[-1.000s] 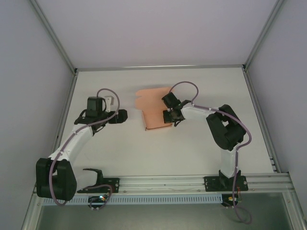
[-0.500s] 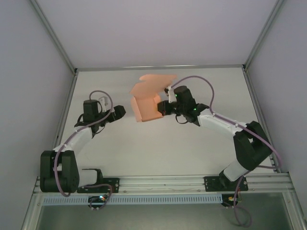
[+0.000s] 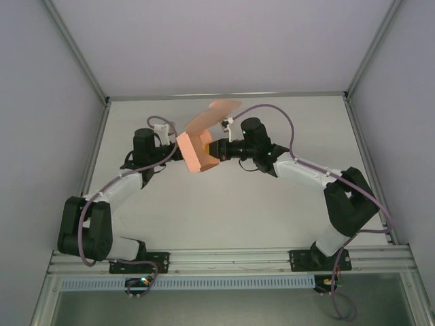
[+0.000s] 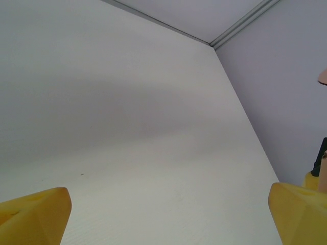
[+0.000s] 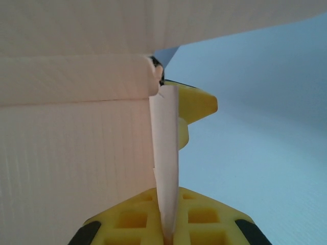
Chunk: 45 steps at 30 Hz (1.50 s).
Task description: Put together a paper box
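Above the table (image 3: 272, 217), between both arms, I have the right gripper (image 3: 219, 149) pinched shut on a wall of the half-folded paper box (image 3: 197, 151); the left gripper (image 3: 170, 146) gapes wide beside its left face. I'd bring left in squarely, slowly, sparing the raised flap (image 3: 221, 106).

surface: white table (image 3: 231, 217) | near edge: aluminium rail (image 3: 231, 257) | left, right, far sides: grey walls (image 3: 41, 102)

Top camera overlooks the table (image 3: 272, 217); right wrist camera sits tight against the paper box (image 5: 76, 153).
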Tool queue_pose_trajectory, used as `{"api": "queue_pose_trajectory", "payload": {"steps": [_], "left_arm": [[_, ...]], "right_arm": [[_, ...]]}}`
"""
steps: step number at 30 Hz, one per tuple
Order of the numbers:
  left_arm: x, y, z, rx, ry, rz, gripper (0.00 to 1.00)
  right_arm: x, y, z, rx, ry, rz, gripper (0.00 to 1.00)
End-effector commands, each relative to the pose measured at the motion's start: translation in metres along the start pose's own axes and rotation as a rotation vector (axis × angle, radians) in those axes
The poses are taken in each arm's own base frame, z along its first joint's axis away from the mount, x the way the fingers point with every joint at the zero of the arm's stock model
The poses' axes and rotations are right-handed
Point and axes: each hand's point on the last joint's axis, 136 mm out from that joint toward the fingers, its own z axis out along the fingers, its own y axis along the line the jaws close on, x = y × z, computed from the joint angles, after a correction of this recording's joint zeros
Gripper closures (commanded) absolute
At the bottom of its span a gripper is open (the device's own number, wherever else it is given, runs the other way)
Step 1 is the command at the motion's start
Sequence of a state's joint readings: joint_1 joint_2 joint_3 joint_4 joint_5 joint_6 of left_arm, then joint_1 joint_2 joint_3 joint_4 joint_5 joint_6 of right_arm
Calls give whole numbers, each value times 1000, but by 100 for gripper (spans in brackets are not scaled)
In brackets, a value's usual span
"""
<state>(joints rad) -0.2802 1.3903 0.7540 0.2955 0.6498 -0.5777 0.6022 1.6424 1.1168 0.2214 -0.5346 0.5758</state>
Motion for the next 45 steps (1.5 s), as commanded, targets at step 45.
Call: {"api": "queue_pose_trajectory", "payload": {"steps": [45], "left_arm": [[32,111,-125,-783,16,-120,0]], "right_arm": [[106,-191,-63,1177,393,-106,98]]}}
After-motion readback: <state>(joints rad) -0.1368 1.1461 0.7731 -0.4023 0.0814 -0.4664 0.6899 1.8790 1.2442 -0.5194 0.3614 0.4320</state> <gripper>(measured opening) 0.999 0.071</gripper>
